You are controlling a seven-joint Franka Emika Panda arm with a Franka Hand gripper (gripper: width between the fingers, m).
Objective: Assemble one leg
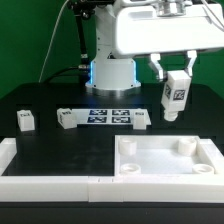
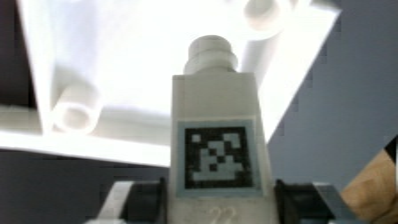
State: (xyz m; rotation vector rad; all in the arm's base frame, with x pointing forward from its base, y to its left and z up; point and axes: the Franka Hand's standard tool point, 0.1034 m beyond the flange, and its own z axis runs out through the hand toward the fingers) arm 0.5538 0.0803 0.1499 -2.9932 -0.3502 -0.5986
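Note:
My gripper (image 1: 175, 76) is shut on a leg (image 1: 175, 97), a small white block with a black-and-white tag, and holds it in the air above the far right corner of the large white square piece (image 1: 166, 157). In the wrist view the leg (image 2: 217, 120) fills the middle, its round peg end pointing away from me, with the black pads (image 2: 157, 198) pressed on both its sides. Beyond it the square piece's round corner holes (image 2: 71, 108) show. Three more legs lie on the table: one at the exterior view's left (image 1: 25, 121), one (image 1: 65, 118) and one (image 1: 139, 119).
The marker board (image 1: 108, 114) lies at the back middle, in front of the robot base (image 1: 111, 72). A white U-shaped rail (image 1: 40, 170) runs along the front and the exterior view's left and right of the black table.

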